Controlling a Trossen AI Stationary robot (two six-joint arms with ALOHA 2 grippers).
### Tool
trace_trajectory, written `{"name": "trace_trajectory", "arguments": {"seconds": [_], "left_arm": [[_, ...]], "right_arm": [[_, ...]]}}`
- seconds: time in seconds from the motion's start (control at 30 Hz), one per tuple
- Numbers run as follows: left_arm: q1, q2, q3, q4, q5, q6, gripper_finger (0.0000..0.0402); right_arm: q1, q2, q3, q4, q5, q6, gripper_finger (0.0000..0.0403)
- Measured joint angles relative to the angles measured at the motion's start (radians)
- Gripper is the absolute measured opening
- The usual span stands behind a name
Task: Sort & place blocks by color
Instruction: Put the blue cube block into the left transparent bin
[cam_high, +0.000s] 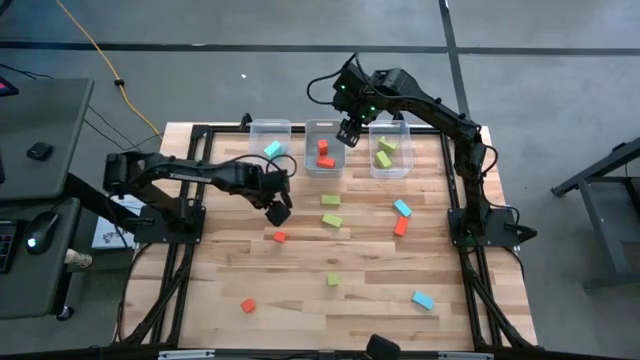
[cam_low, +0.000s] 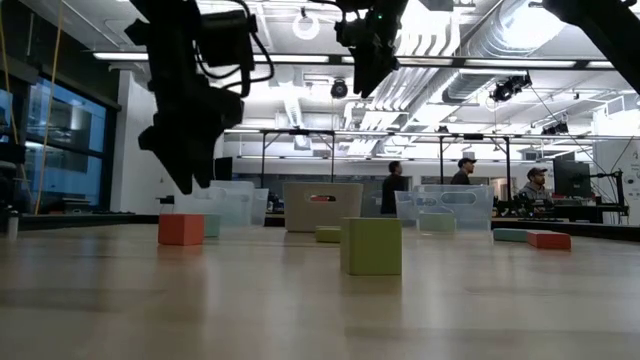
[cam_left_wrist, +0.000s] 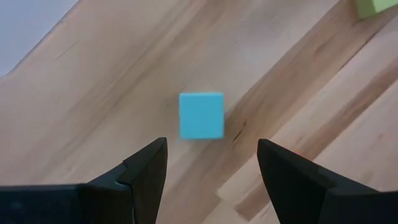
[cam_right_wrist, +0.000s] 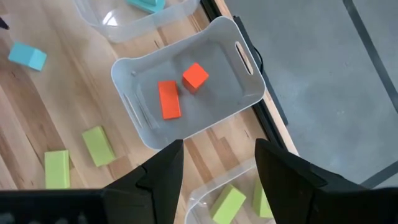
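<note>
My left gripper (cam_high: 279, 211) (cam_left_wrist: 211, 151) is open and hovers above a light blue cube (cam_left_wrist: 201, 116) that lies flat on the wood, touching nothing. In the high view the gripper hides that cube. My right gripper (cam_high: 348, 134) (cam_right_wrist: 219, 155) is open and empty, up over the middle grey bin (cam_right_wrist: 249, 74), which holds a red-orange bar (cam_right_wrist: 169, 99) and a red-orange cube (cam_right_wrist: 195, 76). The left bin (cam_high: 270, 128) holds a light blue block (cam_high: 272, 149). The right bin (cam_high: 390, 128) holds green blocks (cam_high: 385, 152). Several more blocks lie loose on the table.
Loose on the table lie two green bars (cam_high: 331, 210), a red cube (cam_high: 279, 237), a blue block (cam_high: 402, 208) beside a red one (cam_high: 401, 226), a green cube (cam_high: 333, 280), a red cube (cam_high: 248, 305) and a blue block (cam_high: 423, 300). People stand in the room behind.
</note>
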Motion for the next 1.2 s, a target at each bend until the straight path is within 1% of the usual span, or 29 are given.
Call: {"name": "trace_trajectory", "arguments": {"seconds": [0.13, 0.33, 0.5, 0.87, 1.0, 1.07, 1.2], "left_arm": [[-0.002, 0.037, 0.0, 0.011, -0.003, -0.029, 0.0227], [-0.002, 0.07, 0.0, 0.011, -0.019, -0.029, 0.0227], [-0.001, 0.07, 0.0, 0.019, -0.05, -0.028, 0.0227], [0.024, 0.071, 0.0, 0.067, -0.055, 0.016, 0.0227], [0.04, 0.109, 0.0, 0.061, -0.047, 0.02, 0.0227], [0.042, 0.135, 0.001, 0.081, -0.021, 0.028, 0.0227], [0.034, 0.18, 0.001, 0.109, -0.018, 0.04, 0.0227]], "right_arm": [[0.0, 0.0, 0.0, 0.0, 0.0, -0.001, 0.019], [0.0, 0.0, 0.0, 0.0, -0.004, -0.001, 0.019], [0.0, 0.001, 0.0, 0.0, -0.004, -0.001, 0.019], [0.0, 0.001, -0.001, 0.005, -0.004, 0.005, 0.019], [0.002, 0.001, -0.001, 0.005, -0.004, 0.007, 0.019], [0.002, 0.001, -0.001, 0.007, -0.004, 0.009, 0.019], [0.002, 0.001, -0.001, 0.009, -0.004, 0.018, 0.019]]}}
